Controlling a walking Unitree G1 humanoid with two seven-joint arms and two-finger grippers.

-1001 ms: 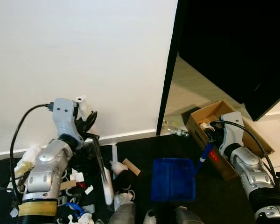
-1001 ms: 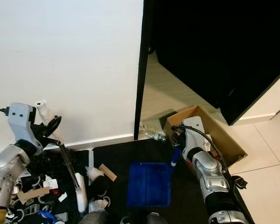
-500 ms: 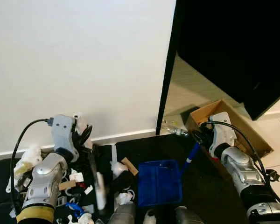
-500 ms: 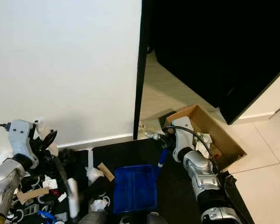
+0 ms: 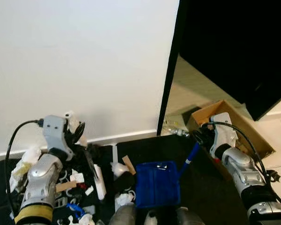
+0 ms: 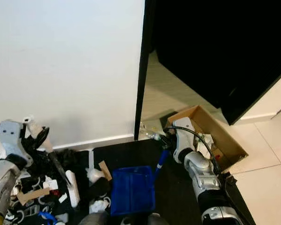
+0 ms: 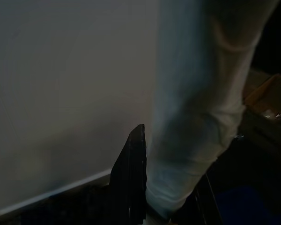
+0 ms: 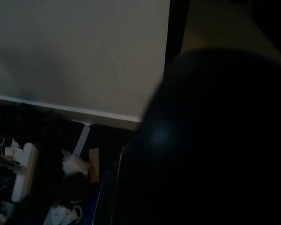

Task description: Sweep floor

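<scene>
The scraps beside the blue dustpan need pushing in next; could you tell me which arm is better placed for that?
Left, probably. The left gripper holds the brush amid the scraps, beside the dustpan. The right gripper is occupied with the dustpan's handle.

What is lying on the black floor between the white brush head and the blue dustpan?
In the left eye view, crumpled white paper, a brown cardboard strip and a dark lump lie between the brush head and the dustpan.

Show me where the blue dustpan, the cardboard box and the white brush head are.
blue dustpan (image 5: pixel 157 183): left eye view, middle of its tray.
cardboard box (image 5: pixel 207 112): left eye view, its far wall.
white brush head (image 6: pixel 72 188): right eye view, middle of the white block.
</scene>
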